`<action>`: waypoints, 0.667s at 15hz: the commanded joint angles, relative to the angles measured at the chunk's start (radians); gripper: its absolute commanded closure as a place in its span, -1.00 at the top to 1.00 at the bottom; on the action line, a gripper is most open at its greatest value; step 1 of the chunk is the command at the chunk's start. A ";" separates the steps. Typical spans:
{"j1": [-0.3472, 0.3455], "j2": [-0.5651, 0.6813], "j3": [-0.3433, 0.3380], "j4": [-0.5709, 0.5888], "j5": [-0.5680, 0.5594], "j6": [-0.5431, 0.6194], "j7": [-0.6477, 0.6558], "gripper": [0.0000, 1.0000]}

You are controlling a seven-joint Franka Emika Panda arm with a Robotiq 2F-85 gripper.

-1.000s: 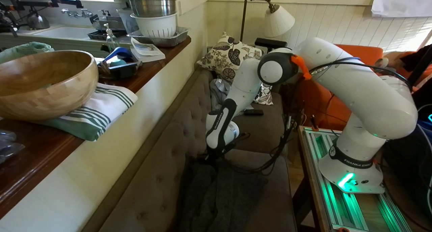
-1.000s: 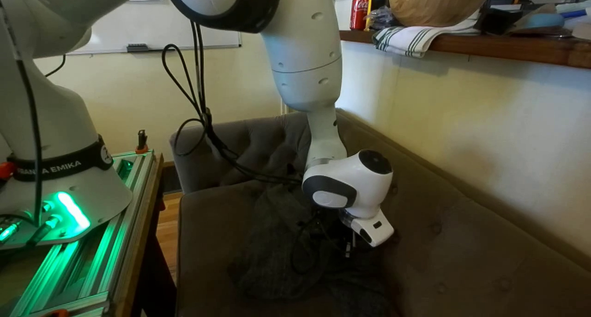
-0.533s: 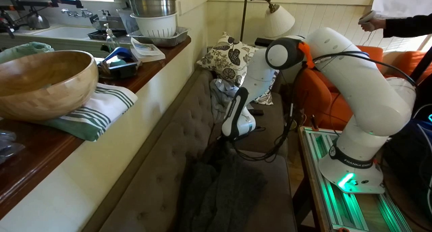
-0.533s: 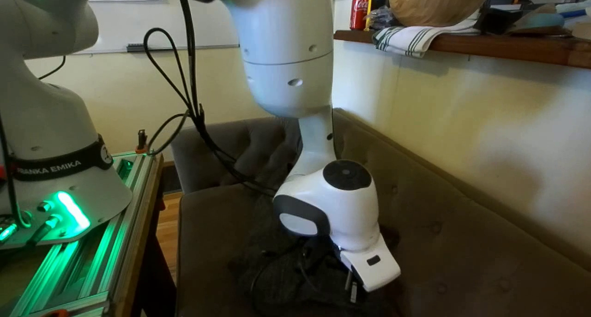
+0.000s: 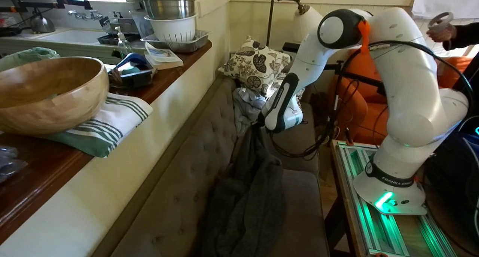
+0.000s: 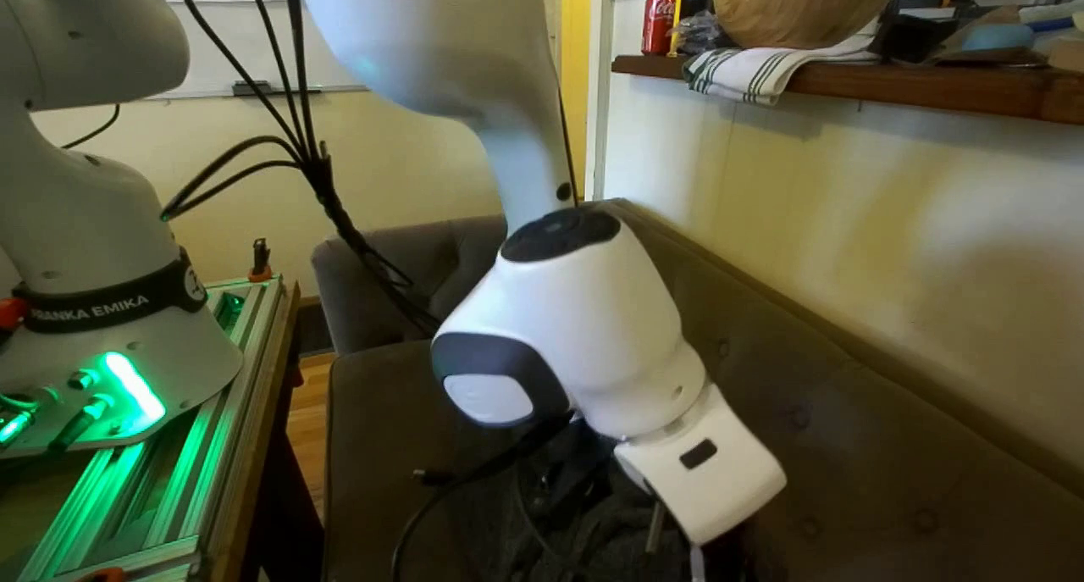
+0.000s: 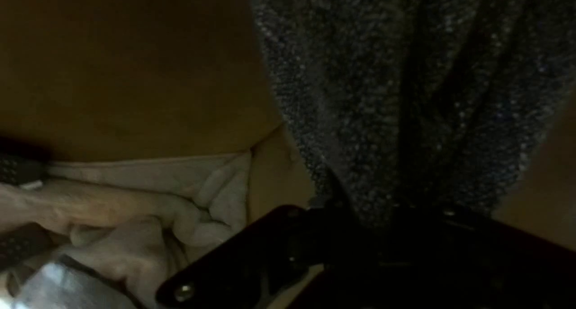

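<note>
The black robot gripper [image 7: 366, 221] was pinching the top of a dark grey, fuzzy cloth [image 5: 254, 197]. Its jaws were squeezed together, with bunched-up cloth caught between them. The cloth hung down from the gripper in long folds, and its lower part lay on the seat of a big brown couch with buttons [image 5: 301, 197]. The gripper was at the end of a white robot arm [image 5: 411, 103], up above the couch. In the wrist view, a crumpled pale grey blanket [image 7: 135, 237] lay near the cloth, a little apart from it. A white pillow with dark leaf pictures [image 5: 258, 60] sat at the far end of the couch. In an exterior view, a big round wooden bowl [image 5: 56, 96] rested on a folded white towel with green stripes [image 5: 112, 116], up on a shiny brown wooden ledge [image 5: 172, 75]. A red soda can [image 6: 658, 23] stood on the ledge too.
</note>
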 commanded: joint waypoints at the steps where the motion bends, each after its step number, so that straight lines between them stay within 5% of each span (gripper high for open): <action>1: 0.028 -0.159 0.074 -0.111 -0.132 0.001 0.035 -0.96; 10: 0.148 -0.130 0.452 -0.077 -0.365 -0.030 0.179 -0.96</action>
